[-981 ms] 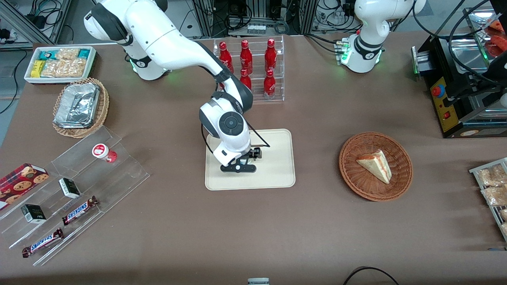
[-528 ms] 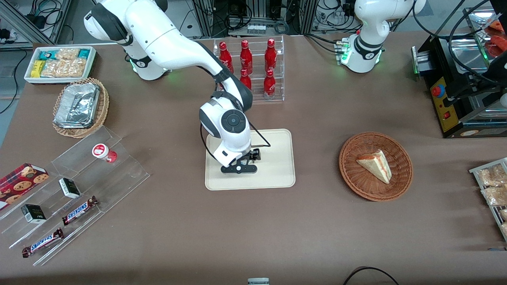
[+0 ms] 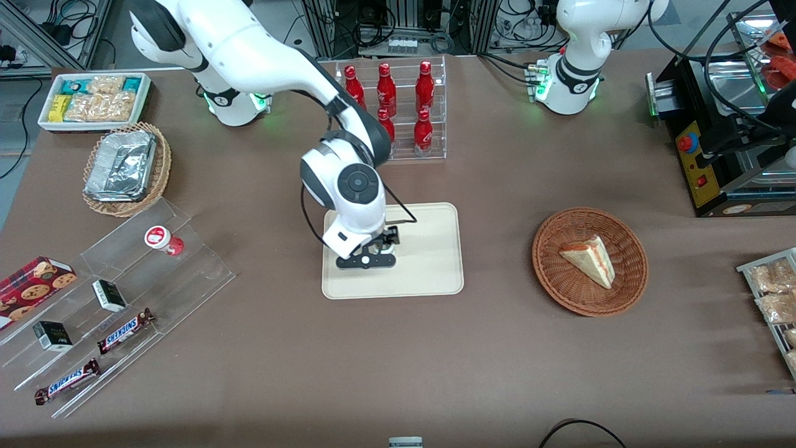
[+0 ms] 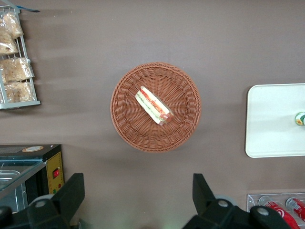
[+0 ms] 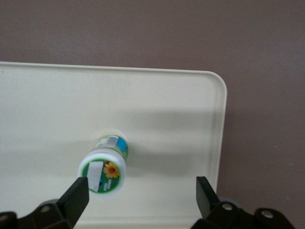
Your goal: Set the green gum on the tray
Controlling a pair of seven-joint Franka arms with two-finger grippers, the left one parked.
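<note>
The green gum (image 5: 102, 171) stands upright on the cream tray (image 5: 47, 105), its white-and-green lid with a flower facing my right wrist camera. My right gripper (image 5: 140, 191) is open and empty above the tray. The gum stands free, close by one finger (image 5: 76, 195) and well apart from the other. In the front view the gripper (image 3: 365, 260) hangs over the tray (image 3: 435, 249) at the part toward the working arm's end, and the arm hides the gum. The left wrist view shows the gum (image 4: 300, 118) on the tray (image 4: 271, 119).
A like bottle with a red-and-white lid (image 3: 163, 239) stands on a clear acrylic stand (image 3: 199, 267) toward the working arm's end. A rack of red bottles (image 3: 398, 106) stands farther from the front camera than the tray. A wicker basket (image 3: 628, 283) with a sandwich lies toward the parked arm's end.
My right arm has lifted and shifted a little toward the working arm's end, taking the gripper with it. The tray has not moved.
</note>
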